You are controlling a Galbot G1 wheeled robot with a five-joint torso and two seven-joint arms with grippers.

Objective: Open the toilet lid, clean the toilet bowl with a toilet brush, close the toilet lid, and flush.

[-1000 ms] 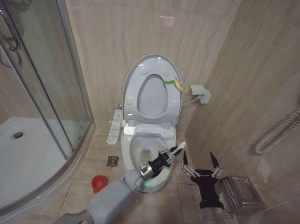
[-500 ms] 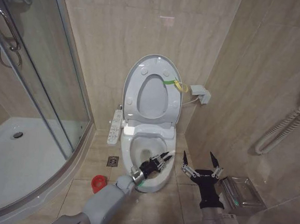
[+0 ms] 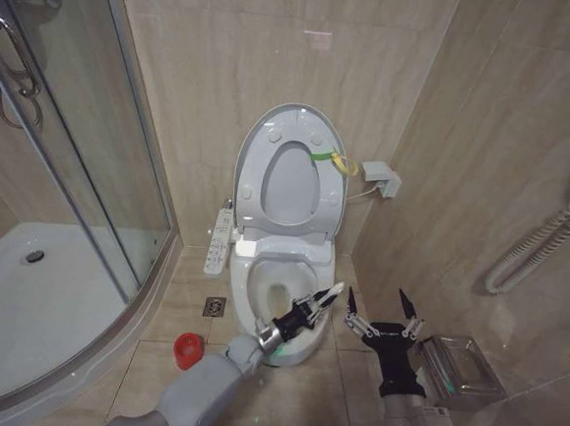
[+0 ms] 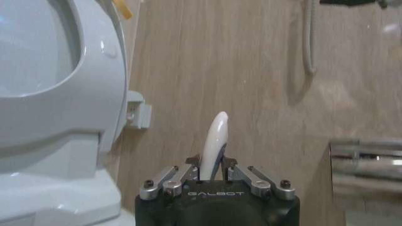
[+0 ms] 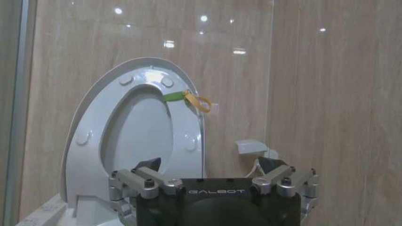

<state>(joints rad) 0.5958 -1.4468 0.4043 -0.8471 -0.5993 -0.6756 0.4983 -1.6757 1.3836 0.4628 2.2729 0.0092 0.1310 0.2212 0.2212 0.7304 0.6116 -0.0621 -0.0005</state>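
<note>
The toilet lid (image 3: 289, 182) stands raised against the wall with the seat ring (image 3: 253, 171) folded up in front of it and a yellow-green tag (image 3: 339, 162) at its edge. Below lies the white toilet bowl (image 3: 271, 271). My left gripper (image 3: 307, 310) hangs over the bowl's front right rim, shut on the toilet brush, whose pale handle (image 3: 334, 290) pokes up to the right. The bristle head is hidden. In the left wrist view the gripper (image 4: 212, 165) clamps the handle (image 4: 215, 136). My right gripper (image 3: 377, 301) waits open to the right of the bowl, facing the raised lid (image 5: 141, 136).
A red holder cup (image 3: 187, 348) stands on the floor left of the bowl, near a floor drain (image 3: 214, 306). The bidet button panel (image 3: 220, 239) is on the bowl's left side. The glass shower enclosure (image 3: 60, 185) fills the left. A metal tray (image 3: 459, 365) sits at the right wall.
My left gripper with the brush dipped left and down over the bowl, then came back slightly to the right. The right arm has not moved.
</note>
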